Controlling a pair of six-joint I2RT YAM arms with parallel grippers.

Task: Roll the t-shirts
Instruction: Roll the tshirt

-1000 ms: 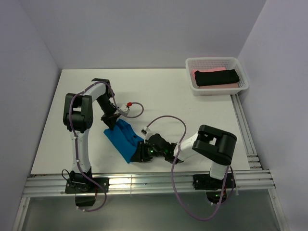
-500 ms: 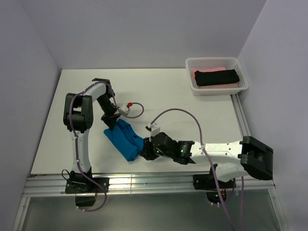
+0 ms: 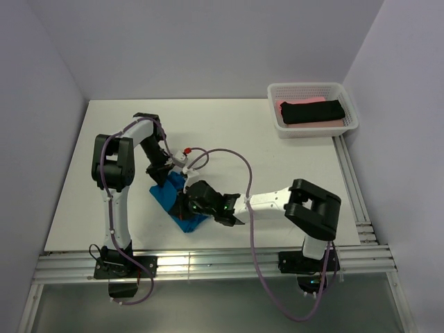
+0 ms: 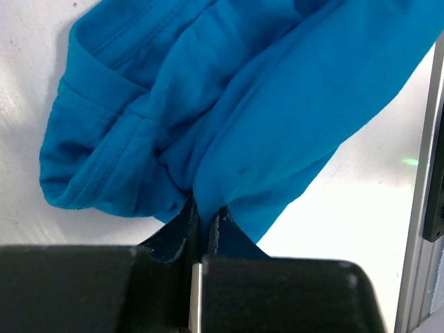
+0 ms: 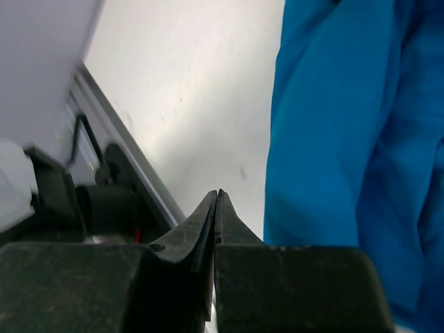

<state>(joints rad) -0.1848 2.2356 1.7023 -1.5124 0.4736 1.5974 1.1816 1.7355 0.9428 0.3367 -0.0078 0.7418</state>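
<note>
Pinched the blue t-shirt point(image 3: 165, 195), bunched on the table's point(image 3: 277, 173) near left, in the left gripper point(image 4: 202, 222); held the right gripper point(image 5: 216, 208) shut and empty beside it. Probably needed a reopened bite on the hem before rolling evenly

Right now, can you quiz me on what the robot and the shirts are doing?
1. True or false: the right pincer is holding the blue shirt.
2. Where is the black shirt? A: in the right pincer. B: in the white basket, on a pink shirt. C: under the blue shirt.
3. Which pincer is pinching blue cloth?
Key: 1 false, it is shut on nothing, beside the cloth. 2 B. 3 the left pincer.
</note>
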